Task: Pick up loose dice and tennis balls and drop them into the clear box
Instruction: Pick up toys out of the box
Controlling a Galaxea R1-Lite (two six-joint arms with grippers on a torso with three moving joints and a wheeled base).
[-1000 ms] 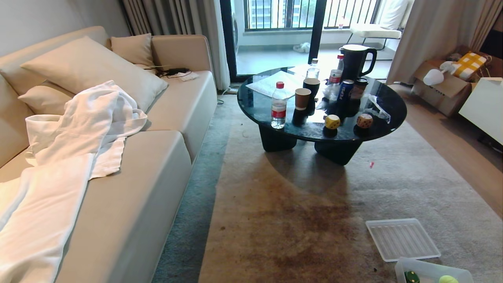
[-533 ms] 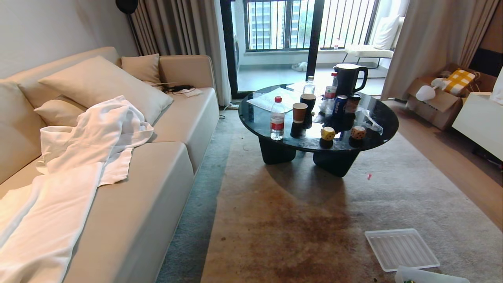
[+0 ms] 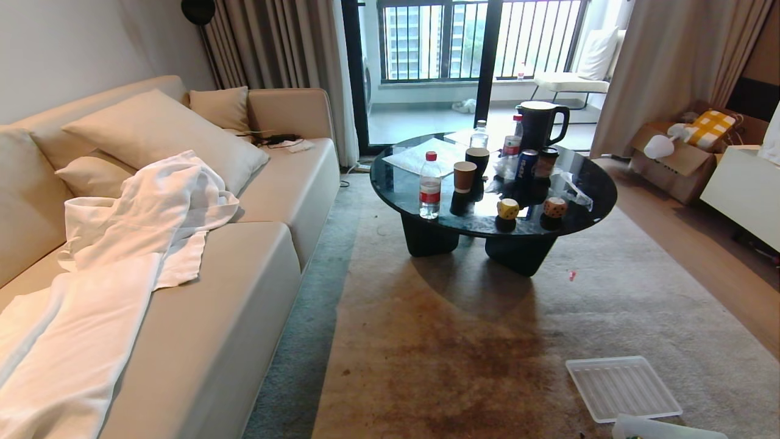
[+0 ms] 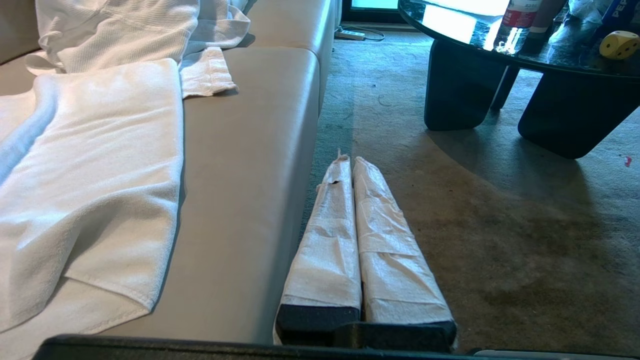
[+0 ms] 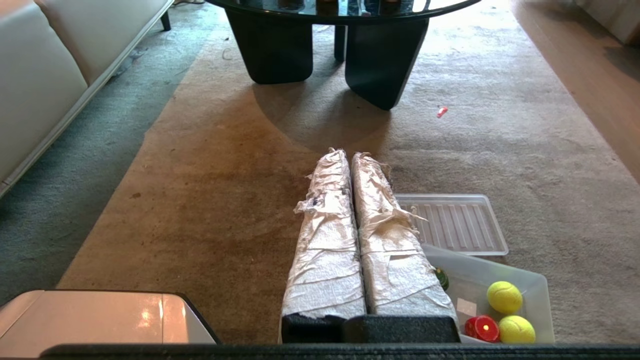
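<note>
Open carpet [image 3: 463, 341] is left between the sofa [image 3: 244, 292] and the round table [image 3: 585, 201]. The yellow die [image 3: 507, 208] and tan die [image 3: 554, 207] are set at the near edge, backed by a bottle [image 3: 429, 186] and cups [image 3: 464, 177].

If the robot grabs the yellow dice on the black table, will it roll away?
Probably not far. The yellow die has flat faces, so it should sit still, though its rounded corners might let it tumble once. The glossy round table looks slick, so a nudge could slide it.
</note>
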